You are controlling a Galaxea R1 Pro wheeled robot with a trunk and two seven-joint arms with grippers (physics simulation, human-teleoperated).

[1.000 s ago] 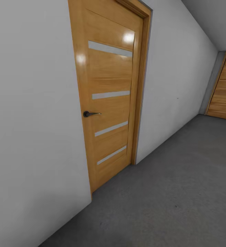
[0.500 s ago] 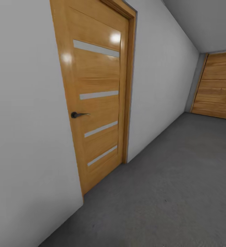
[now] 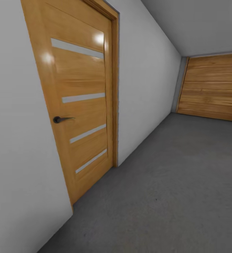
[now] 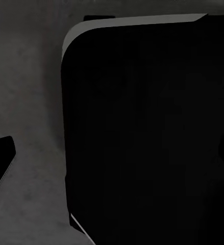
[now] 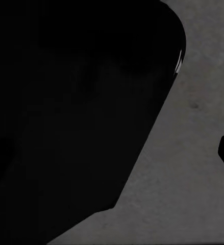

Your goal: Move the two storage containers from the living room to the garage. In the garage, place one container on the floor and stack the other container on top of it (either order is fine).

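Storage containers, the two bins this job concerns, appear nowhere in these views, so their whereabouts cannot be told from here, nor how they lie relative to either end effector. Judging from the task sentence alone, lidless plastic bins of that kind should be light and stiff, with smooth walls that may slip in a narrow pinch; the sensible hold would be over the top rim of a long wall, or one wall per arm, keeping the bin level.

What the head view does show is the garage. A plain white wall point(image 3: 147, 95) runs along the robot's left, and set in it is an orange-brown wooden door point(image 3: 80, 105), shut, with four pale horizontal strips and a dark lever handle point(image 3: 61, 119). At the far end stands a wide planked wooden door point(image 3: 214, 88). The floor point(image 3: 172, 189) is dark grey speckled concrete, bare where visible, and looks like a fair place to set a bin down and stack the second.

Both wrist views look down at the same rough grey concrete, each largely blocked by a big black rounded shape that I cannot identify. Whether the left or right end effector is spread or pressed together cannot be told.
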